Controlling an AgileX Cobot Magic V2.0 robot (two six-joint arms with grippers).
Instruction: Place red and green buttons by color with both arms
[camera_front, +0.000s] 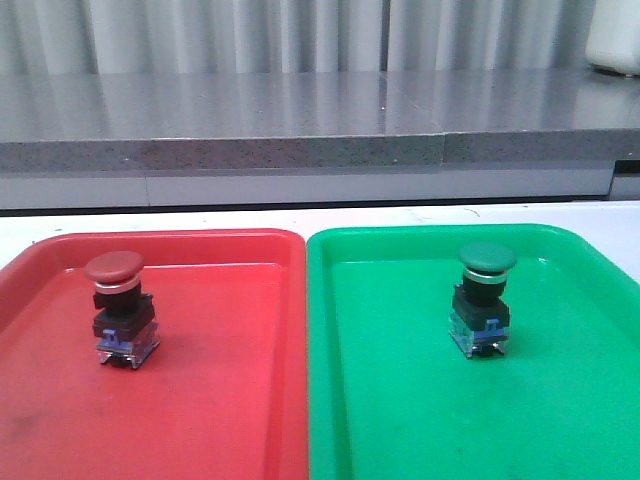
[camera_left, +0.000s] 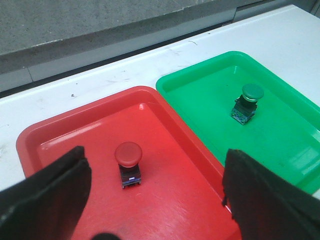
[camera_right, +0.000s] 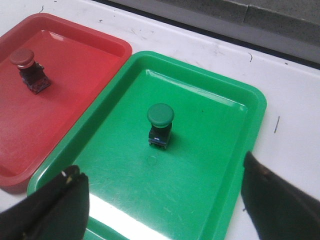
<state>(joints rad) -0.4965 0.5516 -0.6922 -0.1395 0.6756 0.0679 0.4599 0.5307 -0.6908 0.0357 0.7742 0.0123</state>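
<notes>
Left tool agape above red tray

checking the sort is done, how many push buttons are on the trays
2. The red button stands upright in the red tray on the left; the green button stands upright in the green tray on the right. No others show in any view.

Left gripper is hanging with both dark fingers spread wide, gripping nothing. Right gripper is doing likewise, fingers wide apart and bare. Neither arm is showing in the front view.
</notes>
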